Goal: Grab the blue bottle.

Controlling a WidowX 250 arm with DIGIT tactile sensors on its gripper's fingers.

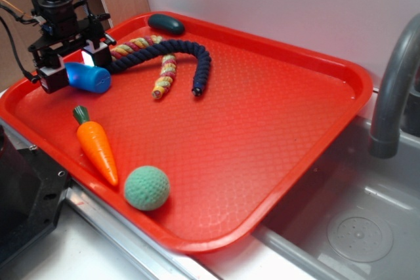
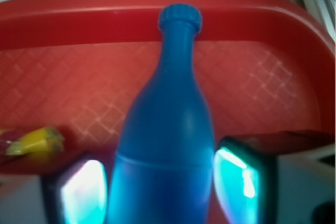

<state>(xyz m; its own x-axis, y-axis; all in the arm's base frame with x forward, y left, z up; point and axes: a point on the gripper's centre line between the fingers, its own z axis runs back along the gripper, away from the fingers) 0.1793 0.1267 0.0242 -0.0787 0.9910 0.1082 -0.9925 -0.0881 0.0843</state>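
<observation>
The blue bottle (image 1: pixel 92 78) lies on its side at the left end of the red tray (image 1: pixel 341 73). My gripper (image 1: pixel 75 67) comes down on it from above with one finger on each side of the thick body. In the wrist view the blue bottle (image 2: pixel 168 129) fills the middle, its knobbed cap pointing at the tray rim (image 2: pixel 79 19). My gripper (image 2: pixel 163 192) is shut on it, with the pads (image 2: pixel 239 182) pressed against both flanks and glowing blue. The bottle still rests on the tray floor.
An orange carrot (image 1: pixel 97 145) and a green knitted ball (image 1: pixel 147 188) lie near the tray's front edge. A navy rope (image 1: pixel 180 49) and a multicoloured rope (image 1: pixel 164 75) curl just right of the gripper, and a dark green oval piece (image 1: pixel 166 24) sits at the back rim. A sink (image 1: pixel 341 227) and faucet (image 1: pixel 394 90) stand to the right.
</observation>
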